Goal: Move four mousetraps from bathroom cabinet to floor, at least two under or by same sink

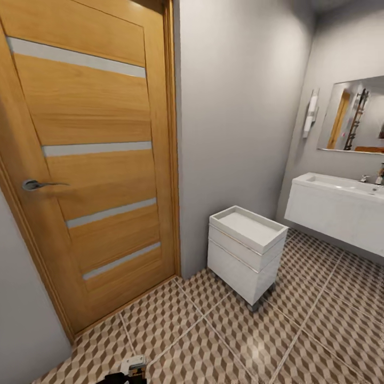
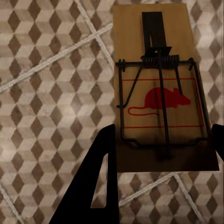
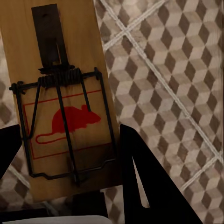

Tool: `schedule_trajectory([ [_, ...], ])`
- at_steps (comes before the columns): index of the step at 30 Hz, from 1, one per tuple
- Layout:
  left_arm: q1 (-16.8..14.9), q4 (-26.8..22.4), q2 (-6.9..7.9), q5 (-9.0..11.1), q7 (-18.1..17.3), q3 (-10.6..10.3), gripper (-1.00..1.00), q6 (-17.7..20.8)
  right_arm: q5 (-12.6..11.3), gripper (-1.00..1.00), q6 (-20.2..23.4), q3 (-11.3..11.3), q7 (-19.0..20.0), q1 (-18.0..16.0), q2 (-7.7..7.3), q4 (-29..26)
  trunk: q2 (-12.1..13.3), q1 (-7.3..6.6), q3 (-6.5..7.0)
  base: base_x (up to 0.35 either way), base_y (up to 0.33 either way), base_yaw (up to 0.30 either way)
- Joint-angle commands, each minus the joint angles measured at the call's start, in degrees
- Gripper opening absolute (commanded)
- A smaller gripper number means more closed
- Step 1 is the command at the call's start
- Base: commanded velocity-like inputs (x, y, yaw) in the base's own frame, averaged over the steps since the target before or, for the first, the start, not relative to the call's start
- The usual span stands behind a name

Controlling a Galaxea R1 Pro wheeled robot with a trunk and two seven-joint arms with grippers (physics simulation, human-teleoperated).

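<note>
Cube-patterned brown, beige and white tiles of the bathroom floor (image 1: 320,330) across the whole lower head view, meeting grey walls. Tall orange-brown wooden door (image 1: 90,154) with pale strips and a metal handle at the left edge. White bathroom sink (image 1: 341,184) on its vanity at the right edge, chrome tap beside the mirror (image 1: 354,114) above. Small white drawer unit (image 1: 246,253) on the tiles near the wall corner. One mousetrap (image 2: 161,88) pinched between the dark fingers of the left gripper (image 2: 161,151), above the tiles. Another mousetrap (image 3: 60,102) pinched likewise in the right gripper (image 3: 65,154), red mouse print facing up.
</note>
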Motion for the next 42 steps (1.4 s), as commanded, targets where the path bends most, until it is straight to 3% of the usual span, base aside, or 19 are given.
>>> schedule_trajectory([
  [1, -0.03, -0.02, -0.01, 0.43, 0.28, -0.01, -1.00, 0.18, -0.64, -1.00, 0.09, 0.49, -0.04, -0.06, 0.04, 0.04, -0.03, -0.01, -0.06, 0.000, 0.000, -0.290],
  [42, -0.03, -0.03, -0.01, 0.34, 0.29, -0.01, -1.00, 0.09, -0.81, -1.00, 0.14, 0.49, 2.16, -0.06, -0.07, 0.08, -0.03, -0.01, -0.06, 0.000, 0.000, -0.290],
])
